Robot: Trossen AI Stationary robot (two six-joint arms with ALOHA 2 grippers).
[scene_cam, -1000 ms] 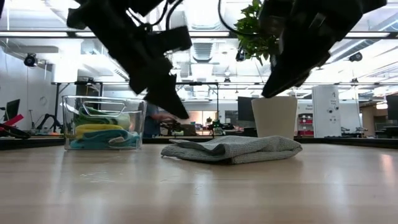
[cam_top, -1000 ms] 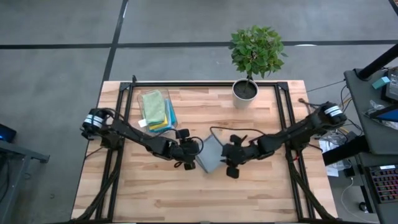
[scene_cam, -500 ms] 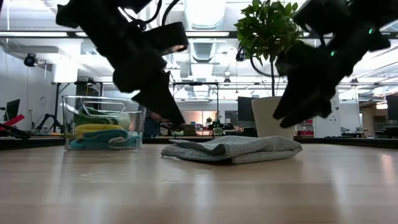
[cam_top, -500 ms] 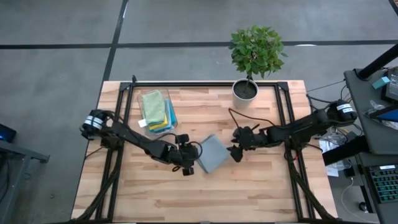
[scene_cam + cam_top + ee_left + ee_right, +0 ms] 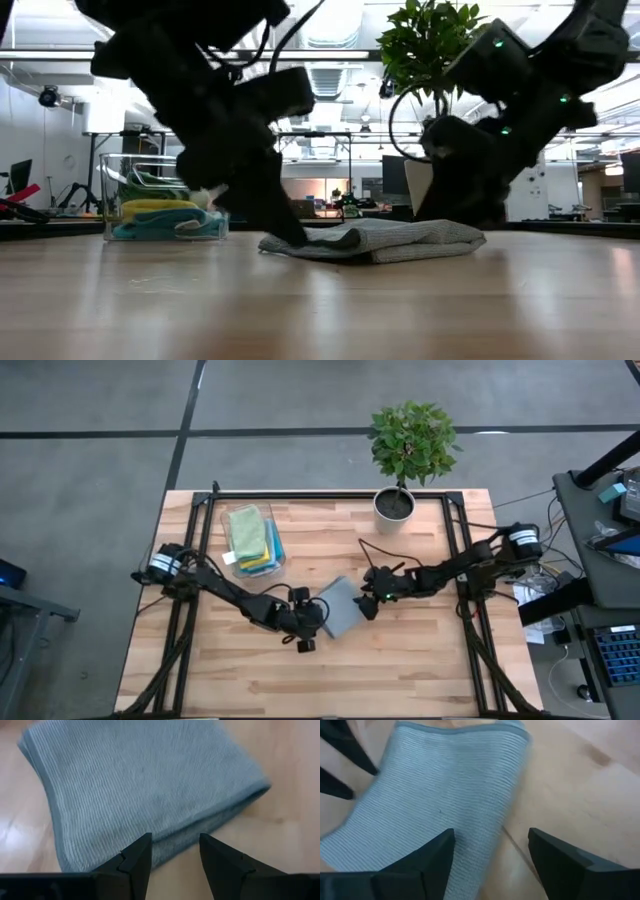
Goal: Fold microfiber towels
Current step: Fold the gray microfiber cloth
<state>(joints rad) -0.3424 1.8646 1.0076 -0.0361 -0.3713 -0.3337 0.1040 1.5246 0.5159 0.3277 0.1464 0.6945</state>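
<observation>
From above, a folded grey ribbed microfiber towel (image 5: 338,608) lies mid-table on the pale wooden slat table (image 5: 420,660), tilted. The left gripper (image 5: 314,622) sits at its near-left corner, the right gripper (image 5: 368,601) at its right edge. A clear plastic bin (image 5: 252,538) holds green, yellow and blue cloths; a leafy potted plant in a white pot (image 5: 395,505) stands at the far edge.

The low view adds that the towel (image 5: 375,240) is doubled over in soft layers, with both arms down at its ends; the fingertips blend into dark silhouettes.

The left wrist view shows its fingers (image 5: 137,857) parted, straddling the towel's folded edge (image 5: 150,785) without clamping it.

The right wrist view shows fingers (image 5: 432,857) spread wide, released, one over the towel (image 5: 435,805), the other over bare wood. No writing is legible anywhere.
</observation>
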